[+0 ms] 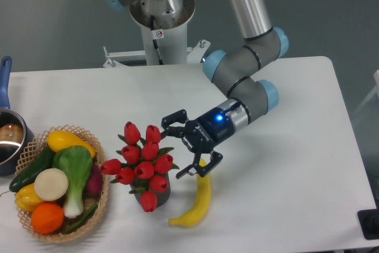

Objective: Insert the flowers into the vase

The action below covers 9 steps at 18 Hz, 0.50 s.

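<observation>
The flowers [142, 163], a bunch of glossy red tulip buds with green leaves, stand in the dark grey vase [157, 197], which is mostly hidden under the blooms near the table's front centre. My gripper [181, 146] is just right of the bunch with its two black fingers spread apart, one finger [173, 118] above and one [200, 169] below. It holds nothing and looks slightly apart from the flowers.
A yellow banana [198, 201] lies right of the vase, under the gripper. A woven wicker basket [95, 141] with fruit and vegetables stands at the front left. A steel pot with a blue handle [7, 128] is at the left edge.
</observation>
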Tool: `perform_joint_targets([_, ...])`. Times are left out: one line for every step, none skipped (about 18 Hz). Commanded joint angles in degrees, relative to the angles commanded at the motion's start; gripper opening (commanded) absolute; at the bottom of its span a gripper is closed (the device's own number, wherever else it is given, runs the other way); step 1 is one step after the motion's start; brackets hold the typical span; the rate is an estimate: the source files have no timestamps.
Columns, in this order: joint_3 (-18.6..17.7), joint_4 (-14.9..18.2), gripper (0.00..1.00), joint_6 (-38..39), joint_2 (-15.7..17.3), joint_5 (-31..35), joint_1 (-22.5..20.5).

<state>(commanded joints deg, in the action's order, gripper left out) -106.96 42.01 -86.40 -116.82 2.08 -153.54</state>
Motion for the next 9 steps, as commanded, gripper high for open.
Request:
perform_joint_targets([0.0, 0.0, 1.00, 0.1, 1.1, 1.7, -0.1])
perform_joint_targets([0.2, 0.0, 1.00, 0.2, 2.2, 2.0, -0.1])
perform_joint_targets([0.2, 0.0, 1.00, 0.4, 3.6, 2.2, -0.1])
perform_joint_targets([-0.3, 0.0, 1.00, 0.4, 5.1, 2.8, -0.2])
perform_joint_targets([-0.6, 0.1, 1.00, 0.4, 6.7, 4.2, -0.7])
perform_joint_targets([-0.9, 0.2, 1.00, 0.4, 8.5, 6.1, -1.8])
perform_joint_targets([-1.4, 0.2, 1.00, 0.4, 10.8, 8.7, -2.5])
perform_joint_targets([-1.8, 0.2, 1.00, 0.5, 13.3, 11.9, -3.6])
perform_joint_targets([-1.8, 0.3, 1.00, 0.6, 15.5, 15.5, -4.7])
